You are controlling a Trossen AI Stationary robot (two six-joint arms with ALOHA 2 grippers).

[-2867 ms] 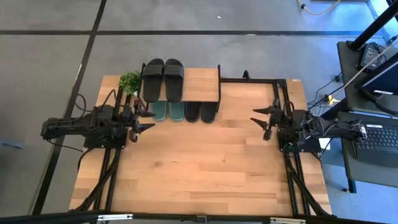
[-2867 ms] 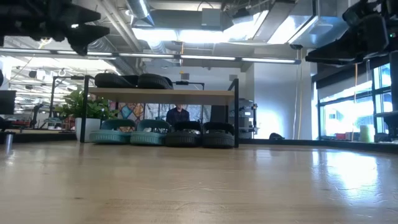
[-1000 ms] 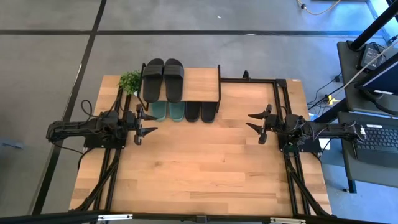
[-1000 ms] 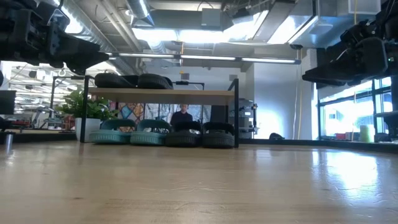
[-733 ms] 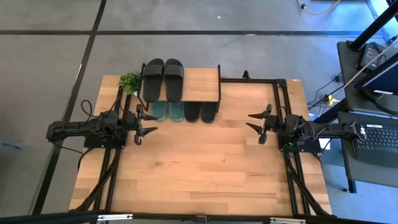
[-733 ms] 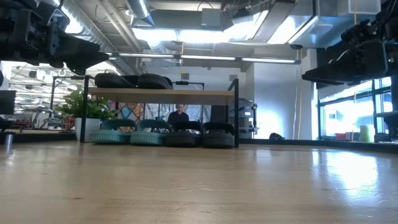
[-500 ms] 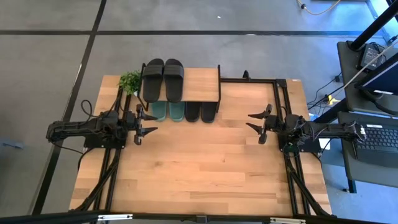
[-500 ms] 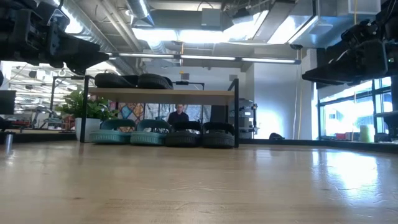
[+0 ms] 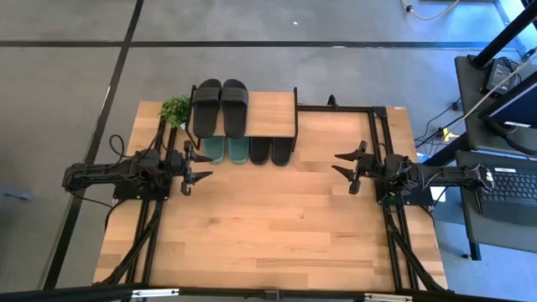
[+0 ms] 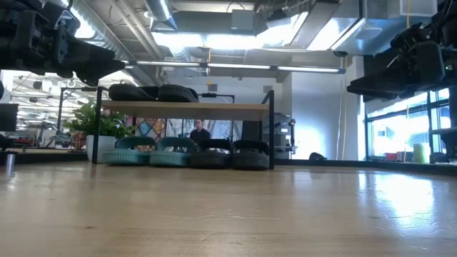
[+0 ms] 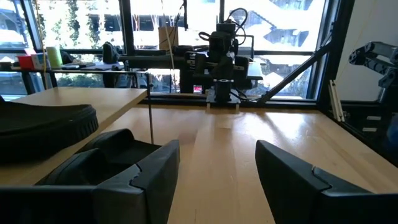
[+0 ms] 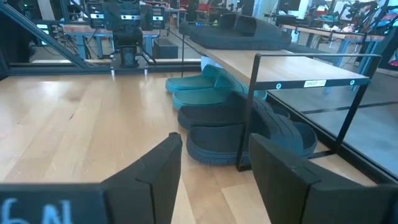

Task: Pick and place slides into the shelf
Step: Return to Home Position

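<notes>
The shelf (image 9: 273, 113) stands at the table's far edge, left of middle. Two black slides (image 9: 220, 106) lie side by side on its wooden top board. Under the board, on the table, stand two teal slides (image 9: 227, 149) and two black slides (image 9: 271, 150), also in the low view (image 10: 150, 151) and the right wrist view (image 12: 233, 127). My left gripper (image 9: 200, 166) is open and empty, above the table near the shelf's left end. My right gripper (image 9: 344, 167) is open and empty, to the right of the shelf.
A small potted plant (image 9: 175, 109) stands at the shelf's left end. Black metal frames (image 9: 377, 117) run along the table's left and right sides and its far right. The near half of the wooden table (image 9: 268, 235) is bare. A person (image 10: 199, 133) shows in the room behind.
</notes>
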